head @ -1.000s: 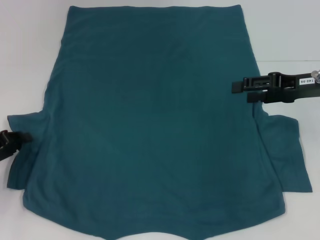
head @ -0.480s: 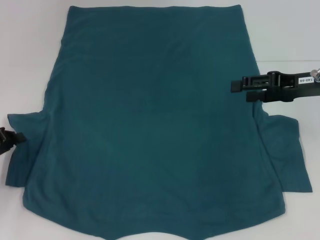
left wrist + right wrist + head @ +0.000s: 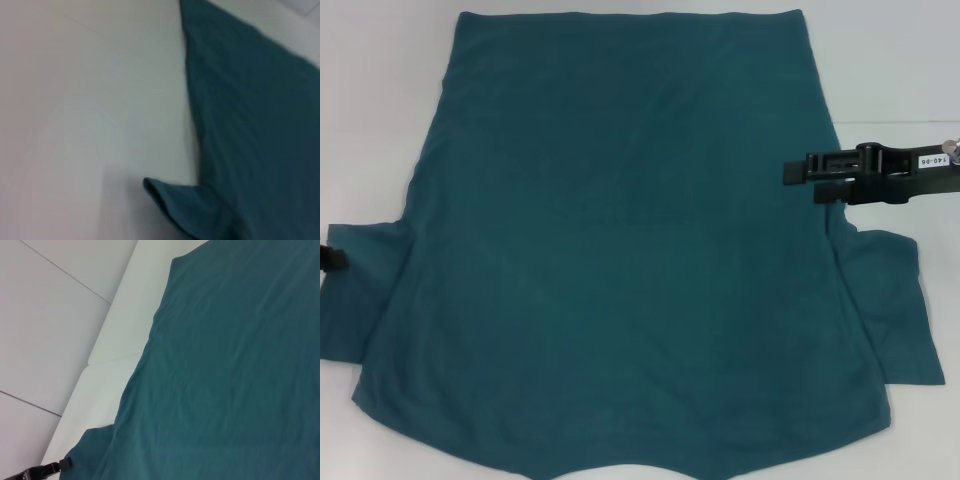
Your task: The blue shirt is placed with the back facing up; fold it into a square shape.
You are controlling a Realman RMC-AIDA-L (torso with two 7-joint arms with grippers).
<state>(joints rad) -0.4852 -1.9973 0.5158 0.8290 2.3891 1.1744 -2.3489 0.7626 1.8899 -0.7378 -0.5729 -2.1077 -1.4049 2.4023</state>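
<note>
**Shirt flat, left gripper at sleeve edge**

The shirt [image 3: 630, 250] lies spread, plain side up, filling the centre of the head view on the white table [image 3: 370, 100]. The left gripper [image 3: 330, 258] sits at the left edge, on the sleeve, its fingers together. The right gripper [image 3: 802, 176] hovers centre right over the shirt's side, fingers apart.

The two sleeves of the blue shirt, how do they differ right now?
On the blue shirt, the left sleeve has the left gripper at its outer edge by the picture's border; the right sleeve lies untouched, while the right gripper hovers farther up over the shirt's side. The left sleeve is partly cut off by the head view's edge; the right sleeve shows almost whole. Only the right one lies spread flat on the white table; the left one's outer edge is lifted.
</note>
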